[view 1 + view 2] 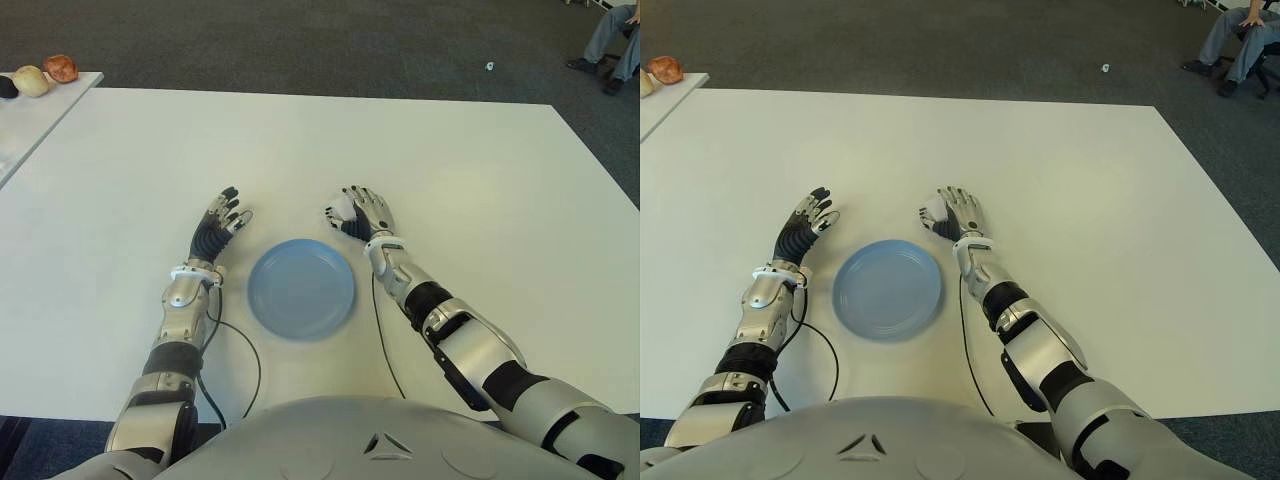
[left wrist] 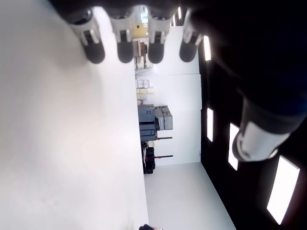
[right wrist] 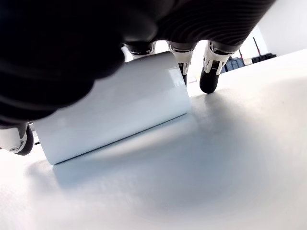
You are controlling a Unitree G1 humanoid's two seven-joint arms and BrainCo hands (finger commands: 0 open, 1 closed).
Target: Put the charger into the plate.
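White charger (image 3: 112,103) under open right-hand fingers (image 3: 209,72), still on desk (image 1: 450,180); left hand (image 1: 218,228) idle, fingers spread. Next, presumably: carried over blue plate (image 1: 301,288), then released.

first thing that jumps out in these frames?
The blue plate on the white table, bare, between the two arms. Just beyond its far right edge, the right robot hand is open over the white charger, which seems to sit on the table. The left robot hand shows open, left of the plate.
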